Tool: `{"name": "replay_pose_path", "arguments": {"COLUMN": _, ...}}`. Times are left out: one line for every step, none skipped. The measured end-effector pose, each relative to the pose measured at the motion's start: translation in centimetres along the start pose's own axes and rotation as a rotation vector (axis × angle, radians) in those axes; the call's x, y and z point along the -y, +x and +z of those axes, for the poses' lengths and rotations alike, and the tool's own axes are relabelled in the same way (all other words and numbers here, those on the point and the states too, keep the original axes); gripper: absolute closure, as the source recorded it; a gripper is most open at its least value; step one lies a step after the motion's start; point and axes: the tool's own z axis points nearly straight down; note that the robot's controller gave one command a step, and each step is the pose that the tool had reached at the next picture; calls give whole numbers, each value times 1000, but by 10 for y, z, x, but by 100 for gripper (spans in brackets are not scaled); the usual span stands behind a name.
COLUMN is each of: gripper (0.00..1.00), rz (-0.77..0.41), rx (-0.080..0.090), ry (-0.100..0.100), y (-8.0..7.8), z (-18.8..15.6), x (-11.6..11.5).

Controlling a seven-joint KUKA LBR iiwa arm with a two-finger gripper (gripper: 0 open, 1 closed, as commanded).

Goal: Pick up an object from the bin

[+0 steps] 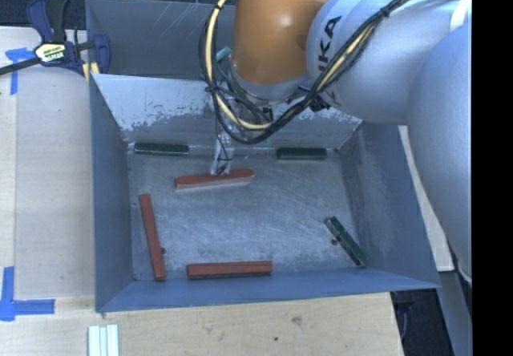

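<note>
The arm's orange cover (276,26) and its looped cables (218,98) hide the upper part of the tool (222,167) and a stretch of the bin's (111,210) back wall. The tool's tip shows as a small, narrow shape against the grey floor. Whether it is open or closed cannot be told, nor whether it grips anything.

The tip stands at the middle red-brown bar (214,180) and meets its upper edge near the bar's right half. This bar lies almost level across the floor, in the back half of the bin.

Five other bars lie well apart from it:
- A dark green bar (161,149) lies along the back wall at the left.
- A second dark green bar (301,154) lies along the back wall at the right.
- A slanted dark green bar (345,240) lies by the right wall.
- A left red-brown bar (151,236) runs along the left wall.
- A front red-brown bar (229,269) lies along the near wall.
</note>
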Motion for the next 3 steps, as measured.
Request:
{"name": "replay_pose_path", "arguments": {"gripper": 0, "rz": 177, "rx": -8, "ry": 3, "y": 18, "z": 120, "x": 35}}
{"name": "replay_pose_path", "arguments": {"gripper": 100, "rz": 177, "rx": 1, "ry": 0, "y": 15, "z": 115, "x": 34}}
{"name": "replay_pose_path", "arguments": {"gripper": 100, "rz": 180, "rx": 9, "ry": -2, "y": 16, "z": -41, "x": 38}}
